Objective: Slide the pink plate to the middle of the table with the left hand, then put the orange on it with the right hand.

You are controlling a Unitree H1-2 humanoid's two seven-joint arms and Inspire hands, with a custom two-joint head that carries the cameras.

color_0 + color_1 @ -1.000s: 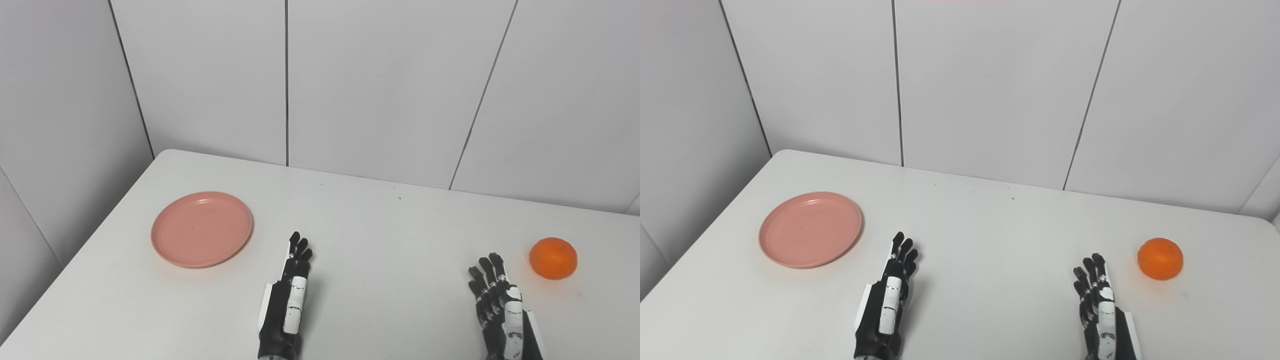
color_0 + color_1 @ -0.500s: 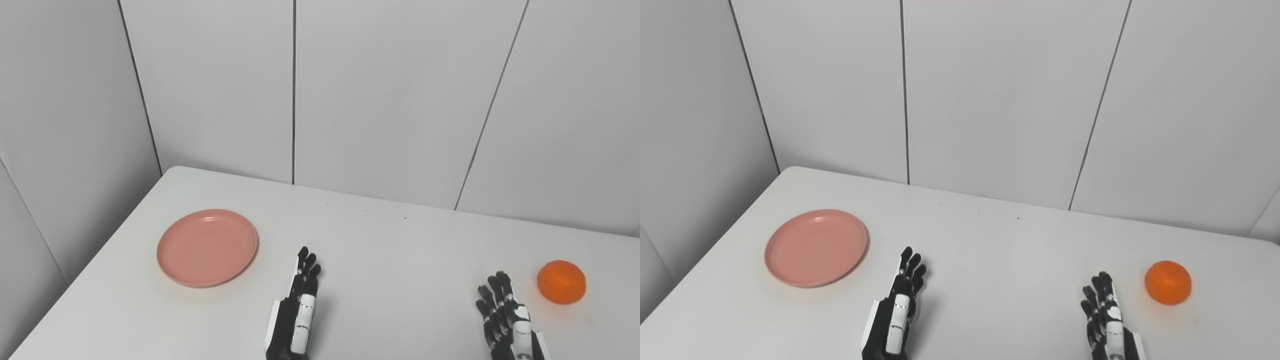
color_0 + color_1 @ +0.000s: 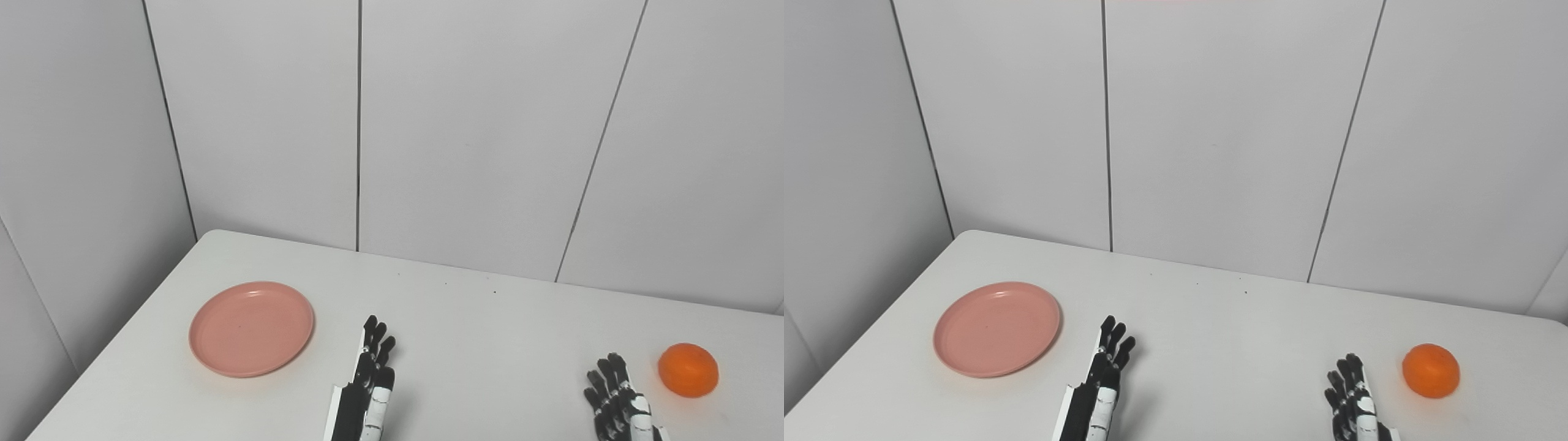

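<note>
A round pink plate [image 3: 252, 327] lies empty on the left part of the white table [image 3: 478, 343]. An orange [image 3: 688, 369] sits at the table's right side. My left hand [image 3: 369, 386] is open, fingers straight and pointing away, a short way right of the plate and apart from it. My right hand [image 3: 618, 404] is open and empty near the bottom edge, just left of the orange and not touching it. Both also show in the right eye view: the plate [image 3: 997, 327], the orange [image 3: 1431, 370], the left hand [image 3: 1102, 383] and the right hand [image 3: 1353, 404].
White wall panels [image 3: 465, 135] stand close behind the table and along its left side. The table's left edge runs diagonally just past the plate.
The whole picture has shifted down, so the camera has tilted upward. The plate and orange have not moved. Both hands stay open in about the same places.
</note>
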